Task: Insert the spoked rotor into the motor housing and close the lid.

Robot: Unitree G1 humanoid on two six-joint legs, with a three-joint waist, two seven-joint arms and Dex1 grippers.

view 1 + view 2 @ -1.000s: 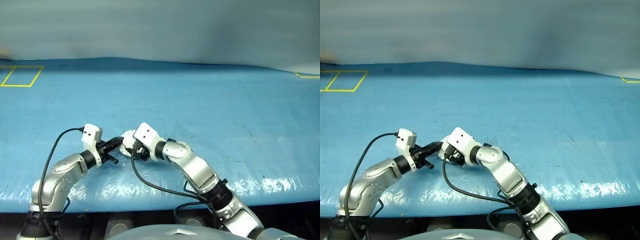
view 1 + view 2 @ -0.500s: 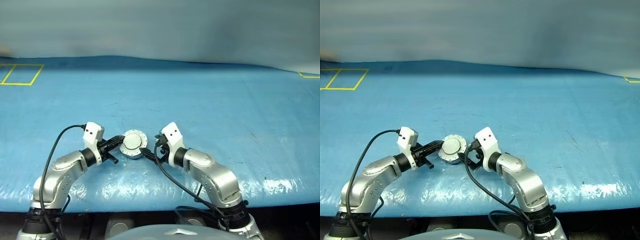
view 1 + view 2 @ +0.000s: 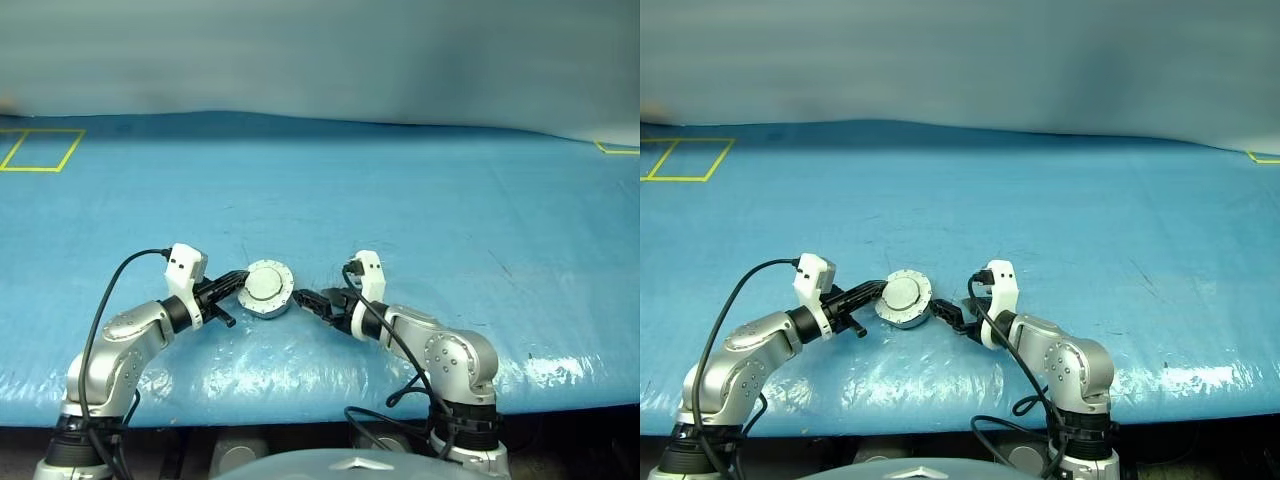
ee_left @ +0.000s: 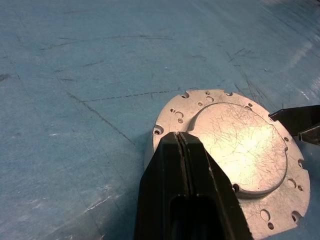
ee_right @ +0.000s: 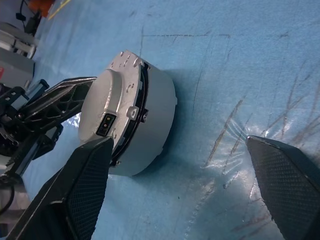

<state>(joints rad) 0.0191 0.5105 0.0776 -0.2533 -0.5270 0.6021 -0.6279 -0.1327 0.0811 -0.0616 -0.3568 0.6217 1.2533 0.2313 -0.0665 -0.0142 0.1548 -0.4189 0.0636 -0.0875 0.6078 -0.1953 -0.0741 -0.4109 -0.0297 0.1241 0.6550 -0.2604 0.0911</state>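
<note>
Motor housing [image 3: 268, 289] sits low in the frame's middle, lid [image 4: 239, 148] shut. Left gripper [image 3: 238, 281] is pinched tight, touching its left edge; right gripper [image 3: 305, 298] gapes wide just right.

Plain silver-grey lid [image 4: 235, 145]; black pincer [image 4: 182, 150]; blue table cover [image 3: 420, 200] with yellow lines [image 3: 40, 150].
</note>
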